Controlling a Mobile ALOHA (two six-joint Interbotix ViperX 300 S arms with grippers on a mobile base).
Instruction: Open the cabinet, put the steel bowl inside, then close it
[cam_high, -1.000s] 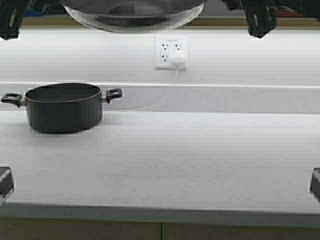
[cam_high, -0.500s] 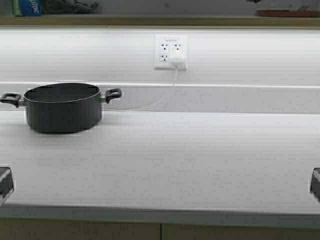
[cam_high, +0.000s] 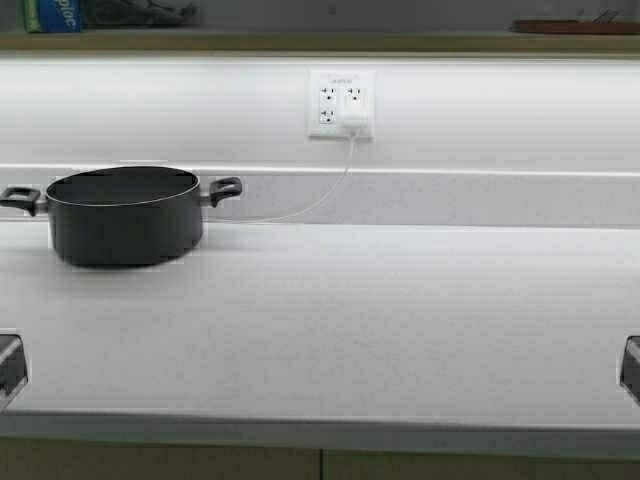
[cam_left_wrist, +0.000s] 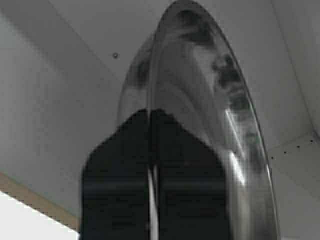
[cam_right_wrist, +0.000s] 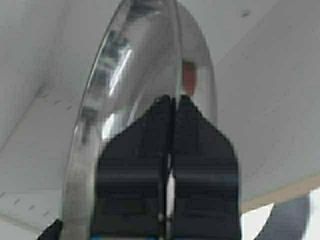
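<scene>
Since a second ago the steel bowl (cam_left_wrist: 210, 100) and both grippers have risen out of the high view; only the black pot (cam_high: 125, 215) is left on the tabletop (cam_high: 400, 320), pot unchanged. Wrist views: bowl now up inside the cabinet (cam_left_wrist: 45, 100), pale inner walls all round it, well above the pot. Left gripper (cam_left_wrist: 151, 165) pinched tight on the bowl's thin rim; right gripper (cam_right_wrist: 170, 160) likewise clamped on the rim, apparently the opposite side. Bowl reads as stiff, light, mirror-slick steel; the rolled rim is the only real purchase, so a two-sided pinch suits it. Judged risk: thin rim slipping between the pads if either arm tilts. Cabinet doors not visible. Wall outlet (cam_high: 342, 103) to the right of the pot.
</scene>
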